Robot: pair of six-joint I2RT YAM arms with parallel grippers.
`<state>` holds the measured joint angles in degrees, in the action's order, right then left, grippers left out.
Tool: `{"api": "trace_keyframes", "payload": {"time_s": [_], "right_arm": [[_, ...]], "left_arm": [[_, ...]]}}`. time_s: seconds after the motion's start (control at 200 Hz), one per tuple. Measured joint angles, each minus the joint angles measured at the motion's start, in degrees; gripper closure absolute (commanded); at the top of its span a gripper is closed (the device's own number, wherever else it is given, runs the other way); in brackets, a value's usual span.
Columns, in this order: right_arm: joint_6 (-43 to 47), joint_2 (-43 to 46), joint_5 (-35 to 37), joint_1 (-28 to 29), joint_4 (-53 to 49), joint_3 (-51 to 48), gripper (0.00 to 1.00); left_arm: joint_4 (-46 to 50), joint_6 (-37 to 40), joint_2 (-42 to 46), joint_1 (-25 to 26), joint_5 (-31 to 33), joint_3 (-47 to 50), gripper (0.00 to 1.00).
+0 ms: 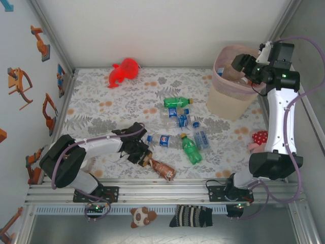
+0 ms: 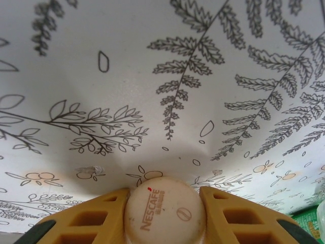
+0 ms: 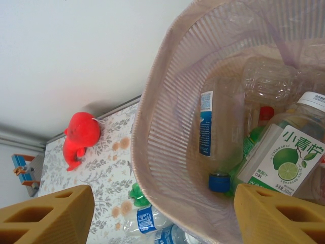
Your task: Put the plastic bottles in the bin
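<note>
My left fingers (image 2: pixel 91 218) grip the round end of a coffee bottle (image 2: pixel 165 211) lying low on the bench (image 2: pixel 152 76). My right fingers (image 3: pixel 45 213) are spread wide above the bin (image 3: pixel 152 127), which holds several bottles (image 3: pixel 284 157). Loose bottles (image 1: pixel 191 151) lie on the bench between the arms.

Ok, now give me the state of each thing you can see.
left hand, shut on the coffee bottle
coffee bottle, on its side, cap on
right hand, open, empty, over the bin
bin, upright, partly full
loose bottles, lying flat on the table
red plush toy, lying flat
</note>
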<state>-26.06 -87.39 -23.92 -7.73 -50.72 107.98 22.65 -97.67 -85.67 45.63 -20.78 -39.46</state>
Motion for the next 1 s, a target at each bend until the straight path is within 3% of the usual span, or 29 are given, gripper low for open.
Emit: {"api": "trace_keyframes", "payload": {"time_s": [0.16, 0.345, 0.691, 1.001], "right_arm": [[0.0, 0.4, -0.3, 0.0, 0.0, 0.0, 0.28], [0.6, 2.3, -1.5, 0.2, 0.1, -0.4, 0.28], [2.0, 7.7, -9.4, 2.9, 7.5, -8.4, 0.32], [6.5, 11.8, -19.3, 11.9, 18.7, -17.5, 0.34]], "left_arm": [[2.6, 1.0, 2.4, -0.9, 3.1, -0.8, 0.73], [9.0, 8.0, 8.4, -2.3, 9.6, -8.5, 0.74], [8.5, 31.3, 18.6, -5.0, 15.9, -17.1, 0.86], [-2.0, 54.4, 26.6, -7.4, 12.3, -18.9, 0.93]]}}
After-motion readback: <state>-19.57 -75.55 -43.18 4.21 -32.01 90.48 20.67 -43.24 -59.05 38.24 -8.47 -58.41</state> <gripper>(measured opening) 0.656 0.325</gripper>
